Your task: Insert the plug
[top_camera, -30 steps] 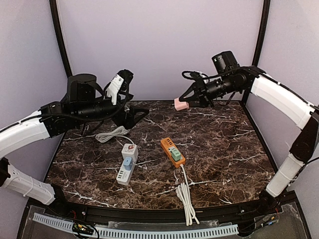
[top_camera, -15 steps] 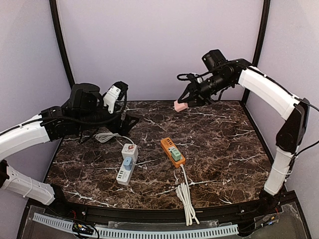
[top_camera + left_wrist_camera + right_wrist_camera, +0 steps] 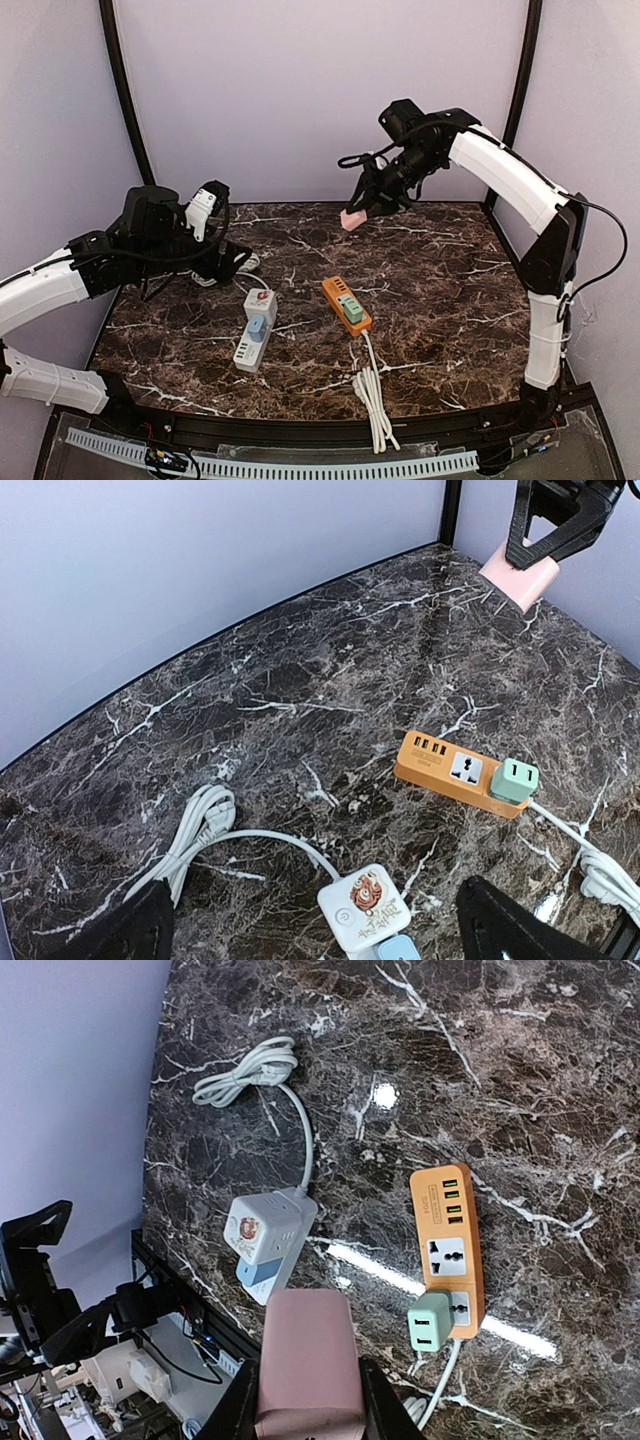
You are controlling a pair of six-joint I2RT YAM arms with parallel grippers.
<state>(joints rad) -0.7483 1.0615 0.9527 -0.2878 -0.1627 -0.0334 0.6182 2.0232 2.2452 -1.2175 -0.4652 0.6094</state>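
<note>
Top external view: right arm reaches high over the far side of the marble table, right gripper pinched on a pink plug – the plug hangs in the air, clear of the tabletop and well apart from both strips. Right wrist view confirms it: the pink body sits clamped between the two fingers, lower end out of frame, so its prongs cannot be seen. Orange strip lies near mid-table, a green plug seated in its near end; a socket beside that plug shows empty, USB ports beyond it. Its white cord runs toward the near edge into a tied bundle. Just to the left lies a white strip carrying a blue plug and a white cube with a red sticker on top. Its cord ends in a loose coil toward the back left. Left gripper hovers high near that coil – jaws spread wide, holding nothing, fingertips framing the white cube in the left wrist view.
</note>
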